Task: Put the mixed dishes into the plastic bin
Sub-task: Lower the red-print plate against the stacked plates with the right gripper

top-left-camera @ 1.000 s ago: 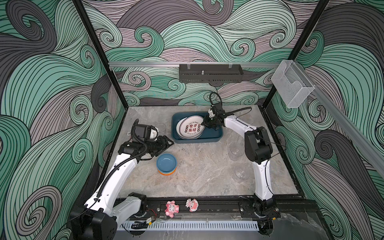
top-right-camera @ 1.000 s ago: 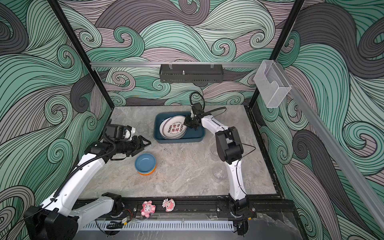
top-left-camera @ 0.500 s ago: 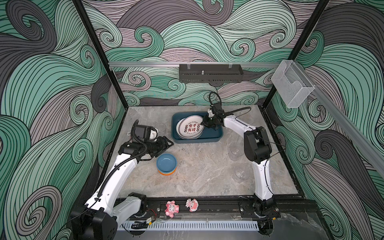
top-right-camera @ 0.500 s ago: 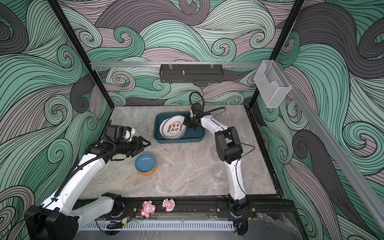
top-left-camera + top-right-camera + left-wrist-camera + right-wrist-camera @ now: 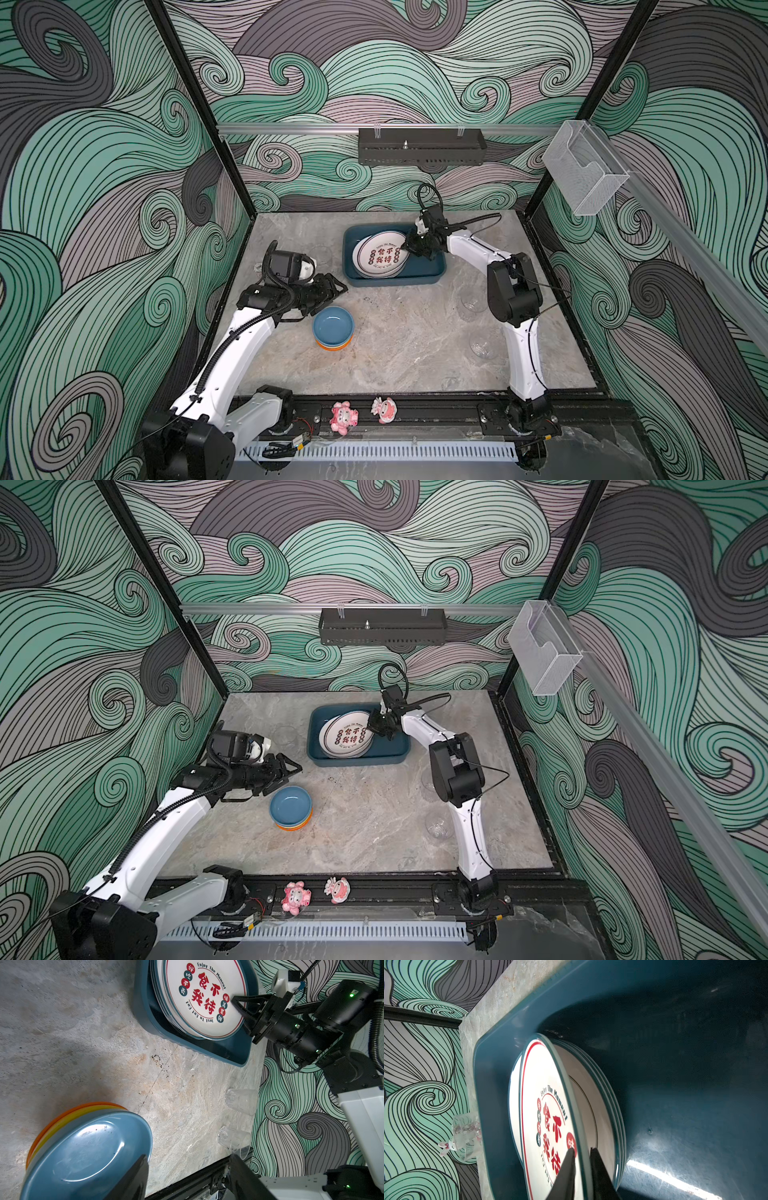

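Change: top plate and right pincer sit where they did a second earlier.
Right pincer: fingers straddle the plate rim; clamped or slackening, cannot tell.
Top plate: leaning on the plate stack inside the plastic bin.
Left pincer: open, empty, beside the bowl stack on the tabletop.
Meaning: plate release appears due; bowl stack and glasses remain outside.

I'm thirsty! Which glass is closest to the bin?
The glass just left of the bin; the other two glasses stand farther away, over on the right.
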Tool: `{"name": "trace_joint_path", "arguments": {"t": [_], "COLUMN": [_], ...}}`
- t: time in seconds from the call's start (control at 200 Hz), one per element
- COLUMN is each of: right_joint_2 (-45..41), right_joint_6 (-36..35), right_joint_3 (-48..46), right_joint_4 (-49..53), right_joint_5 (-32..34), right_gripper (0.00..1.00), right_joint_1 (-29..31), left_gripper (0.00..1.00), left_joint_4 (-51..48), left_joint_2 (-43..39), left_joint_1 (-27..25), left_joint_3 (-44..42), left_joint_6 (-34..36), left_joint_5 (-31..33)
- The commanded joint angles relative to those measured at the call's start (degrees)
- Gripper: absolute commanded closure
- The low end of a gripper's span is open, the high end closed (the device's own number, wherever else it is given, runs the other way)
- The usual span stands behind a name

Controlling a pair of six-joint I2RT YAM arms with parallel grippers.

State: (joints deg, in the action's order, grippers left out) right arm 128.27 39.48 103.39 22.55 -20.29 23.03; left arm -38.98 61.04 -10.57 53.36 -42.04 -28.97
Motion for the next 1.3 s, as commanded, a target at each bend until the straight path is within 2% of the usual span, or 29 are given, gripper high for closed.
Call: {"name": "trace_joint_path", "arguments": {"t": [0.0,0.445,1.296], "right_joint_2": [0.9,1.0,0.3], "right_joint_6": [-0.5,-1.2,-2.7], "right_joint_3": [1.5,1.3,1.3], "right_joint_4": [1.2,2.6,5.1], "right_joint_5": [1.1,2.3,5.0], "right_gripper": [0.82,0.88,0.79], "right_joint_1": [0.3,0.2,0.3], "left_gripper": [0.35,0.35,0.36], "left_joint_4": [-0.8,-0.7,-0.3], "left_joint_2": [-0.3,-0.5,0.2], "left_joint_1": [0.6,0.9,1.3], "left_joint_3": [-0.2,-0.5,-0.5], "left_joint_6": [-0.3,-0.4,-0.6], "left_joint_5": [-0.6,-1.1,-2.6]}}
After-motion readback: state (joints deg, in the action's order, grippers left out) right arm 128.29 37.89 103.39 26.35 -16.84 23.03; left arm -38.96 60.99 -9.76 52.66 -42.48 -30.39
